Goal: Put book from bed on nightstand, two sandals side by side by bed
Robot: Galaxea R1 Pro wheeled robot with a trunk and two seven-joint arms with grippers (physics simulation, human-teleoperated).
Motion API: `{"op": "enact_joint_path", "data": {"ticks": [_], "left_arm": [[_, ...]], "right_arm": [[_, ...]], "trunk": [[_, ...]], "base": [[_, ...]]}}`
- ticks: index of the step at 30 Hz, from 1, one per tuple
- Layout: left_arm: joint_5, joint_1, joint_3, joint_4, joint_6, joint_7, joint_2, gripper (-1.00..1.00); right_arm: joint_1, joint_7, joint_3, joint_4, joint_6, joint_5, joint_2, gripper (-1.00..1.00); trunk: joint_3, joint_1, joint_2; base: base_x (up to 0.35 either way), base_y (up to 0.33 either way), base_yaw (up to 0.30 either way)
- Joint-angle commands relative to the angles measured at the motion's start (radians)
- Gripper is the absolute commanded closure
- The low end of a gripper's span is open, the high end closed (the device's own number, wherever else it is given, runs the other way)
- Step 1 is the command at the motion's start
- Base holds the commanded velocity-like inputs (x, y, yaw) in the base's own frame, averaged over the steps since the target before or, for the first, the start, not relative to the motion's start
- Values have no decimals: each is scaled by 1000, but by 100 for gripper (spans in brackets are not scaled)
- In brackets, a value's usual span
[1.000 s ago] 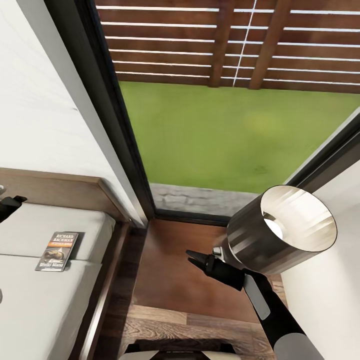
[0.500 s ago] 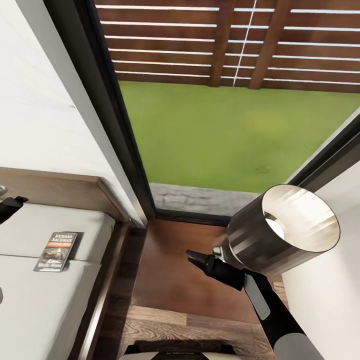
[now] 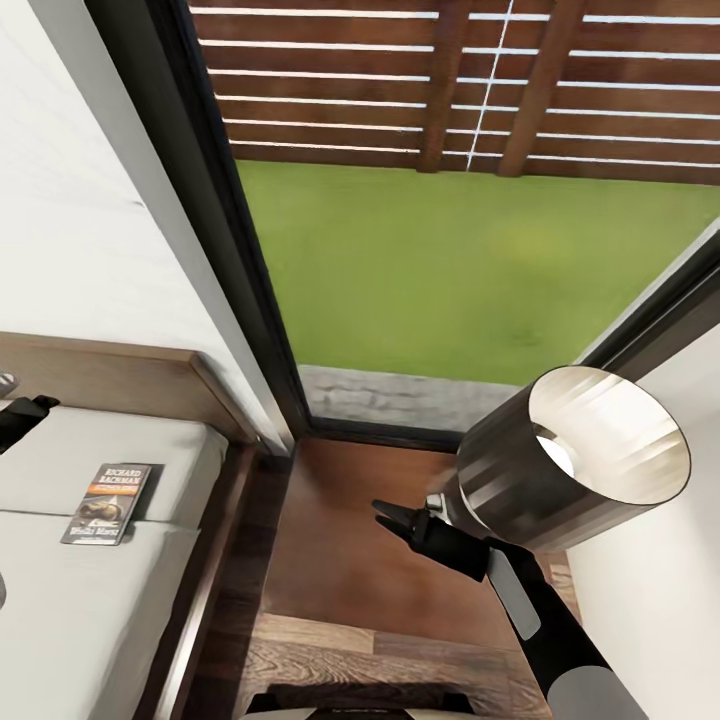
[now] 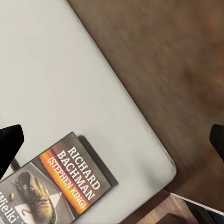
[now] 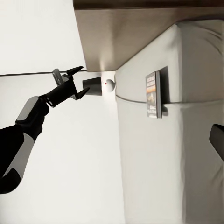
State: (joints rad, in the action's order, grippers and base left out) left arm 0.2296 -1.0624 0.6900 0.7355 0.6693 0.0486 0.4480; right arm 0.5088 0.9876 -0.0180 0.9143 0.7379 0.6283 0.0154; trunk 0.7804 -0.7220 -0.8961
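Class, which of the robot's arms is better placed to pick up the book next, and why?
Left. The open left gripper hangs over the bed near the book, which shows between its fingertips in its wrist view. The right gripper is over the nightstand, beside the lamp.

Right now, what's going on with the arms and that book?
The book lies flat on the bed, near the headboard, and nothing grips it. The left gripper hangs open over the mattress, apart from the book. The right gripper hovers empty above the nightstand, beside the lamp.
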Motion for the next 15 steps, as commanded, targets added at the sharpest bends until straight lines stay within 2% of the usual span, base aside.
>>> {"op": "enact_joint_path", "data": {"ticks": [1,15], "left_arm": [[10,-1,1,1,5,5,0,-100],[9,-1,2,-38,4,5,0,-100]], "right_arm": [[0,-1,0,0,6,5,0,-100],[0,0,0,0,6,5,0,-100]], "trunk": [[4,-4,-8],[48,-58,-106]], "base": [[0,0,0],[0,0,0]]}}
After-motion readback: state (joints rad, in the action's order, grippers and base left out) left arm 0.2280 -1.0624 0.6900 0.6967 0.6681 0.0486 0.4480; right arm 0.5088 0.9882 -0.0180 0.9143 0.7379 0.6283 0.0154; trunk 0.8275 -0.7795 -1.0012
